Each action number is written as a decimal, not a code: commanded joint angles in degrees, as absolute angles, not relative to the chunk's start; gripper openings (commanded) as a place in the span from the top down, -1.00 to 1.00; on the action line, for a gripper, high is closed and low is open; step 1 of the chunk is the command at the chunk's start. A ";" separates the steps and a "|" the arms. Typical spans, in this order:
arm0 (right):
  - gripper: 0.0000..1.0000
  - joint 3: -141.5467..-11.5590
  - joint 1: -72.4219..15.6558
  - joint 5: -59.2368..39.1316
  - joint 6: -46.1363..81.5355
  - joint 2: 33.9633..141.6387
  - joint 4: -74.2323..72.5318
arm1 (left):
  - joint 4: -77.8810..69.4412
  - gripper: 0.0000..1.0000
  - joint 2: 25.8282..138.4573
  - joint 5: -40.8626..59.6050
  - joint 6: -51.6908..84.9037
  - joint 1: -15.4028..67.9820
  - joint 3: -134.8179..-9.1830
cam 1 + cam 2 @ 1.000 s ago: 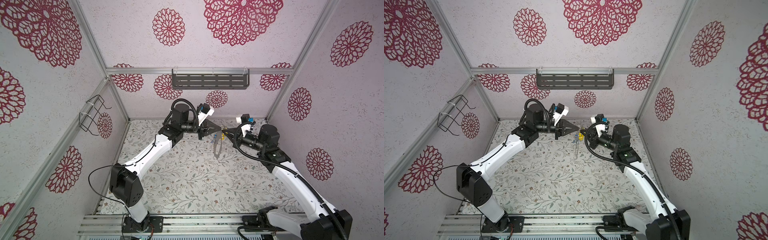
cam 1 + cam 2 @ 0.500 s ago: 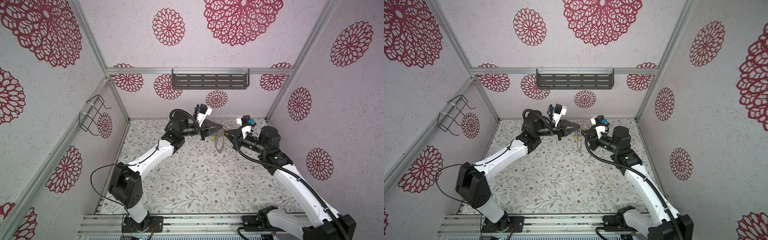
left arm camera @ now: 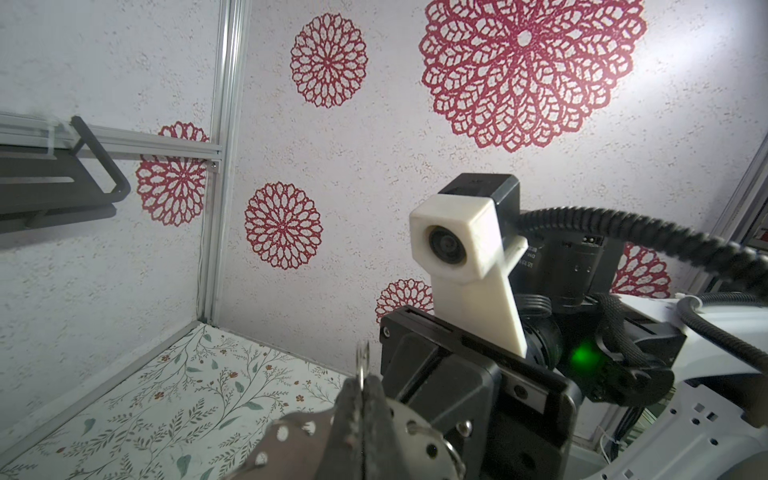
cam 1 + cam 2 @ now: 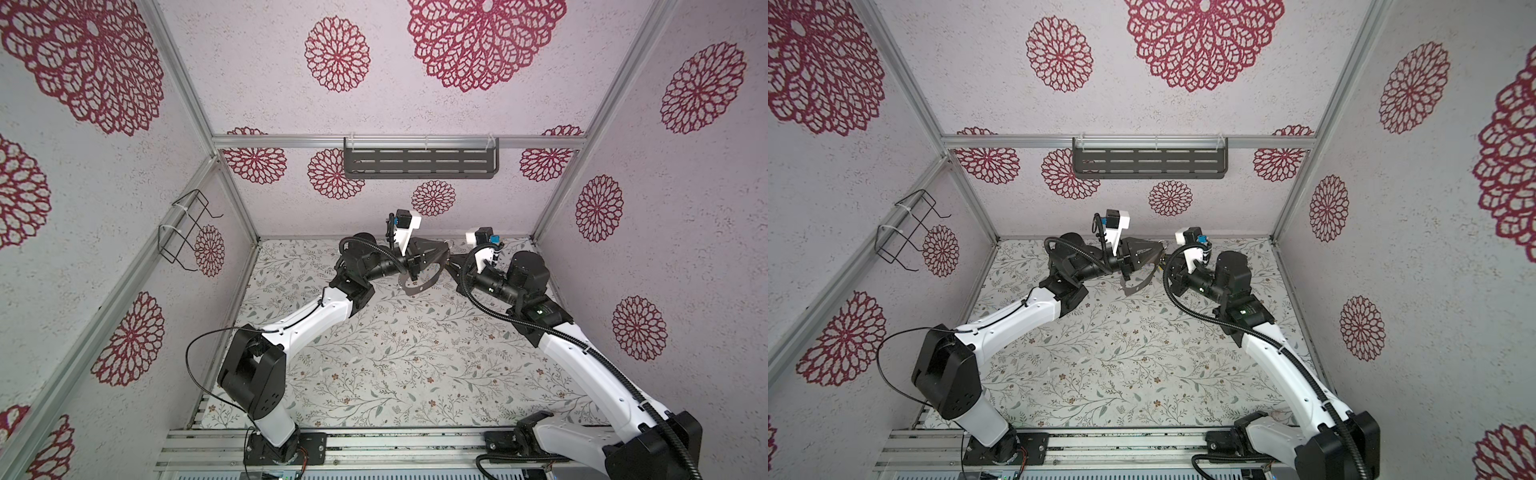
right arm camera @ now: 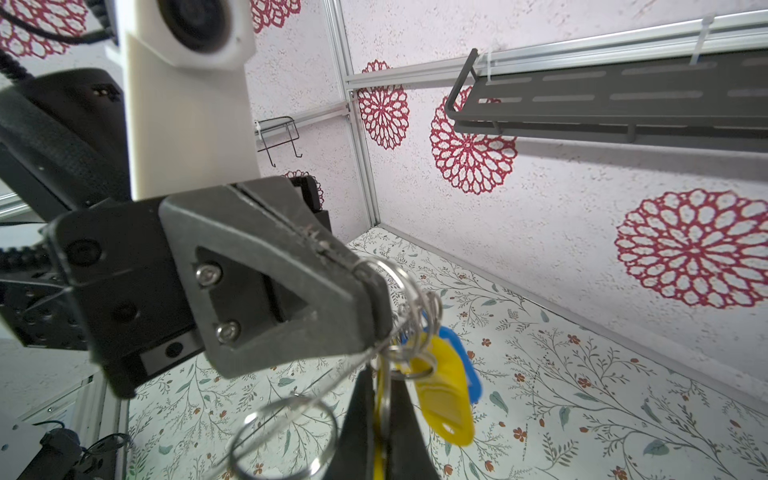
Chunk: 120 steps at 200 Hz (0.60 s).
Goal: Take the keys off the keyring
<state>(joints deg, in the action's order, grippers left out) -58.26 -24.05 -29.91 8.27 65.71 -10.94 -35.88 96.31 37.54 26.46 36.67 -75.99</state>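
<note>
- Jaws of your left gripper are pressing together on the rim of the keyring, and a thin metal edge is sticking out just past the fingertips.
- You are holding the keyring in the air near the back of the cell. In both top views it is hanging under the left gripper, clear of the floral surface.
- Your right gripper is meeting the left one almost tip to tip, and its jaws are clamping together on the bunch of keys. A sliver of yellow and a loop of wire are showing between its fingers.
- A yellow tag is dangling just beside the right fingers, with a blue tag lying against its far side. You cannot tell how many more are tucked behind them.
- Several small wire rings are bunching at the tip of the left gripper, linking the tags to the metal it is gripping.
- One larger wire ring is hanging close to the right wrist camera, blurred. You cannot tell what it is hooked to.
- Both of your arms are reaching in towards the middle, below the dark shelf on the back wall.
</note>
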 commanded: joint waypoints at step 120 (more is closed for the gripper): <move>0.41 -60.53 -15.54 -31.25 14.81 57.45 -8.46 | -40.97 1.00 93.95 43.29 29.29 36.46 -77.76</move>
